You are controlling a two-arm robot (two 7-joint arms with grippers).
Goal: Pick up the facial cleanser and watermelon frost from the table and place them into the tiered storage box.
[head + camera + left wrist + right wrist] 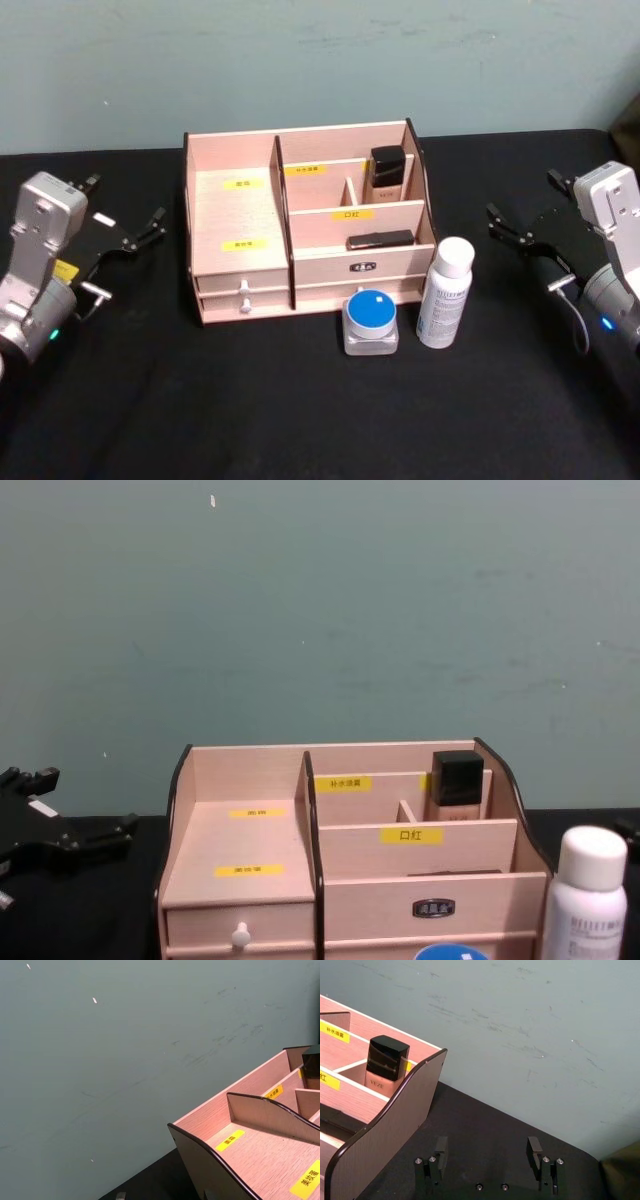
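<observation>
One white bottle, nearer right pincer than left pincer

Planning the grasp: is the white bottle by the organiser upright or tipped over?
Upright: the white bottle stands on its base, cap on top, beside the blue-lidded jar.

Left gripper: low at left side, fingers spread, empty, aimed forward and inward. Right gripper: mirrored at right side, fingers parted wide, nothing held.
</observation>
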